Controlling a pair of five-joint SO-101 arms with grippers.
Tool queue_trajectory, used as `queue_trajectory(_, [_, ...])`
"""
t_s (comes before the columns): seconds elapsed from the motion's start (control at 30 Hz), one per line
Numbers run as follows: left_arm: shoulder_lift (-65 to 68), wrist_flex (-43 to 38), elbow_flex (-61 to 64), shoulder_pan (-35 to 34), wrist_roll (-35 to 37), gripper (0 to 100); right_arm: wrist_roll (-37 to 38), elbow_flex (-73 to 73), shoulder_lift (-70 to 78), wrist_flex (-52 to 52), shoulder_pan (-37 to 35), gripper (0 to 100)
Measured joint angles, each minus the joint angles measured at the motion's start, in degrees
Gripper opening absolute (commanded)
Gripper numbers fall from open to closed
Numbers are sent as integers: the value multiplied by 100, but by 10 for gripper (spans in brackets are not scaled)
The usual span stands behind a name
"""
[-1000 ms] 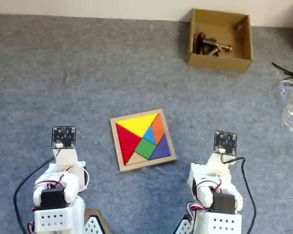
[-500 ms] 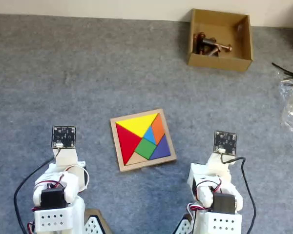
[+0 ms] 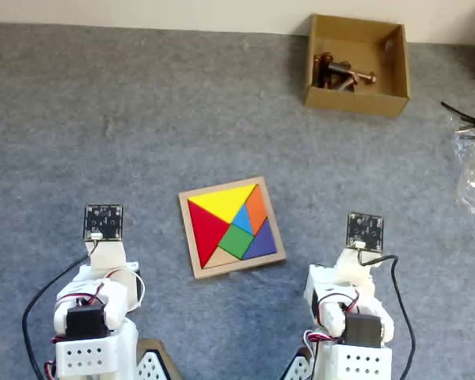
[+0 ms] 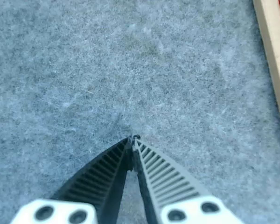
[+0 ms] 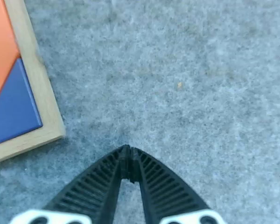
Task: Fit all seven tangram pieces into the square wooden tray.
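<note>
Tangram pieces point(image 3: 222, 203) sit packed in the square wooden tray point(image 3: 188, 235) in the middle of the grey felt table point(image 3: 103, 119). A tan triangle point(image 3: 219, 255) may be a seventh piece or bare wood. The left gripper point(image 4: 132, 138) and right gripper point(image 5: 127, 149) hang clenched and empty, one on either side of the tray.

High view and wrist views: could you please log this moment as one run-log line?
tray: coloured pieces seated | left gripper: shut, empty, above grey mat | right gripper: shut, empty, near tray corner

Tray point(image 4: 277, 56) runs off the edge in both wrist views
</note>
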Motion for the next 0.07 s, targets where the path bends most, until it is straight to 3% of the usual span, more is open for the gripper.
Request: queue_trajectory(0.07, [0,0,0,0,0,5,0,0,0,0,0,5])
